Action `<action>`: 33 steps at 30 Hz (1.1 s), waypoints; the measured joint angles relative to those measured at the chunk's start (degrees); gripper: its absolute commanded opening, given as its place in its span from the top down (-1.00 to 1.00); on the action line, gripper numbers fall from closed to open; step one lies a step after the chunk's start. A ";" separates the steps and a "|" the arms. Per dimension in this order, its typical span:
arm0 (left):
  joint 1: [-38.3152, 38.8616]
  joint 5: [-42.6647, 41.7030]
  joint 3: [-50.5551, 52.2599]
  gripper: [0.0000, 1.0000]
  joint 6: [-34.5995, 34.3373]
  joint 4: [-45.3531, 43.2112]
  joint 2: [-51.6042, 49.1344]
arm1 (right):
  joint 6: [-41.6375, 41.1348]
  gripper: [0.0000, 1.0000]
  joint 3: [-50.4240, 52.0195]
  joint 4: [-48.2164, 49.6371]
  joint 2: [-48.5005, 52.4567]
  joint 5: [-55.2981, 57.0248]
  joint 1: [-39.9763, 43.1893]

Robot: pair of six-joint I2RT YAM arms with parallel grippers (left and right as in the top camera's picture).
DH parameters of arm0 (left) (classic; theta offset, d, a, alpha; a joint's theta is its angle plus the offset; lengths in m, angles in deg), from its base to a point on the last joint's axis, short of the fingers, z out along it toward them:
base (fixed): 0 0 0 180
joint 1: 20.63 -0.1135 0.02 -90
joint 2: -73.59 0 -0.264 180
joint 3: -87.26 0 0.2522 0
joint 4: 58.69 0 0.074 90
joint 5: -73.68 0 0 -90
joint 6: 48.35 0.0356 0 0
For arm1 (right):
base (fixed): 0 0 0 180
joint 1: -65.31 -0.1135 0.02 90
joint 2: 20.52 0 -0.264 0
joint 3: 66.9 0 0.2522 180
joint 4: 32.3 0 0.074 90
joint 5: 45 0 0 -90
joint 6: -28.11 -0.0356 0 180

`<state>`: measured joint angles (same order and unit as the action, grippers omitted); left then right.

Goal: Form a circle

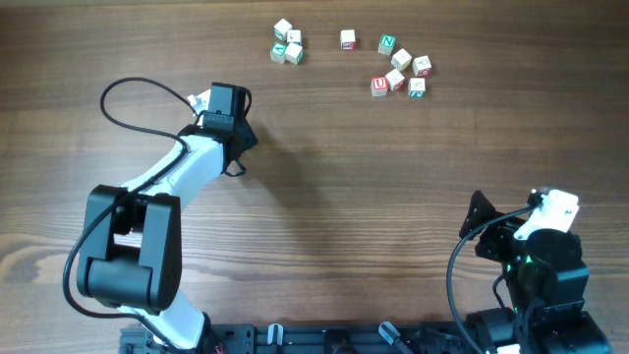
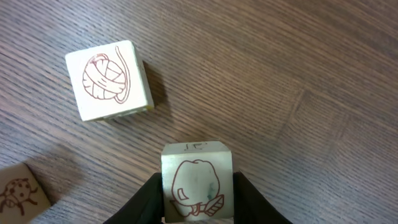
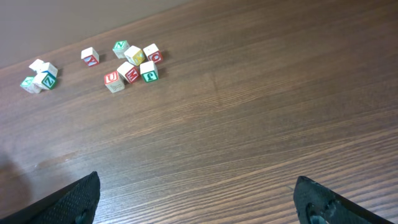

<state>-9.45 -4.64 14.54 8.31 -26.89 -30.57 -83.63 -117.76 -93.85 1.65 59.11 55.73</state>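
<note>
Held a cube (image 2: 196, 168) pinched in the left claw (image 2: 198, 186) at the desk (image 1: 344, 216), lifted or resting impossible to tell, left of and apart from the circle (image 1: 287, 45), a tight four-cube clump by the far edge, with loose cubes (image 1: 401, 67) further right. Judged as the set-down step, calling next for a gentle release of the cube in place. Found the right claw (image 3: 199, 208) wide open and empty; could not see the held cube from overhead, hidden under the claw, nor read the far letters.

Left hand (image 2: 198, 193) clamps a cube (image 2: 196, 171), arm outstretched; right hand (image 3: 199, 199) gapes wide.
</note>
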 measured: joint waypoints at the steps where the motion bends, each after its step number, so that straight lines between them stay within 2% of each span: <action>1: 0.00 -0.22 0.00 0.39 0.00 0.31 0.00 | 0.00 -1.00 0.00 0.00 0.00 0.00 -0.02; 33: -0.04 -0.35 0.00 0.38 0.00 -1.81 0.00 | 0.00 -1.00 0.00 0.00 0.00 0.00 -0.02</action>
<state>-9.49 -4.99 14.54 8.31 -28.70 -30.57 -83.63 -117.76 -93.85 1.65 59.11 55.71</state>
